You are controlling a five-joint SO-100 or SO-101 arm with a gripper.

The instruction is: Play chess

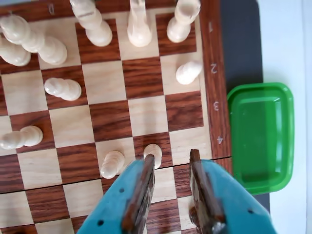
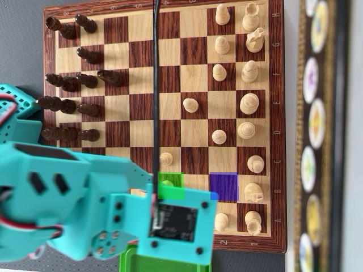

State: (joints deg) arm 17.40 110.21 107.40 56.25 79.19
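Chessboard on grey table | green tray beside | tool released over white pawn

Chessboard: brown-and-cream checks (one square green, one purple); cream pawn; teal pincer; green tray.

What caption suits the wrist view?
Open gripper poised over a white pawn on the chessboard, green tray alongside.
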